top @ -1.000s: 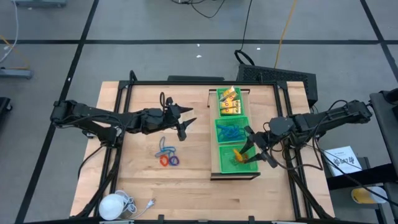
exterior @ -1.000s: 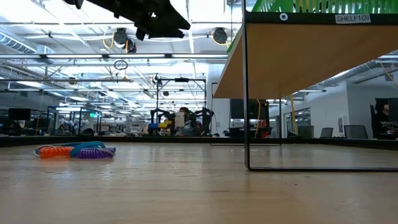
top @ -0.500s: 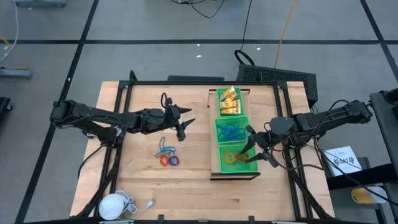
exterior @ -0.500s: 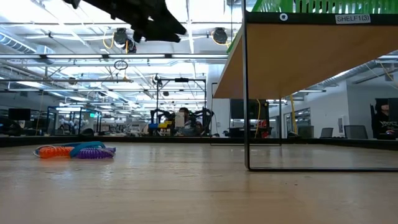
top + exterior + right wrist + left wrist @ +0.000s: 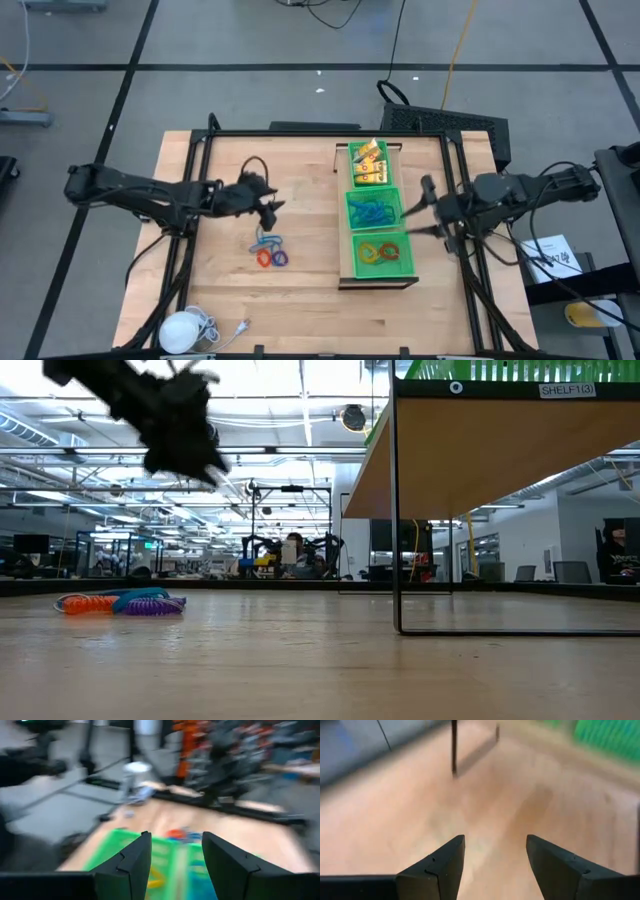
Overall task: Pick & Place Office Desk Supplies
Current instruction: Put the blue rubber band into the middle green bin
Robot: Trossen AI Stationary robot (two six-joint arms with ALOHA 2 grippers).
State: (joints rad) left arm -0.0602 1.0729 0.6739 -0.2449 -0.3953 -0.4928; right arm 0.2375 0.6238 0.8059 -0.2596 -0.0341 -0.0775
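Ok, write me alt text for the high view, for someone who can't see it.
Seen from above, two dark robot arms work at a wooden table: the open left gripper hovers above coloured rings on the wood, and the open right gripper is beside three green mesh baskets holding yellow packets, blue clips and rings.

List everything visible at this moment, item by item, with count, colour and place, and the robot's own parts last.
Table: one, light wood.
Green mesh baskets: three on a raised shelf, table's right half.
Yellow packets: several, far basket.
Blue clips: a heap, middle basket.
Rings in basket: orange and yellow, near basket.
Rings on table: blue, red, purple, left of the baskets.
White round object: one, corded, near-left corner.
Left end effector: open, above the table rings.
Right end effector: open, empty, right of the baskets.
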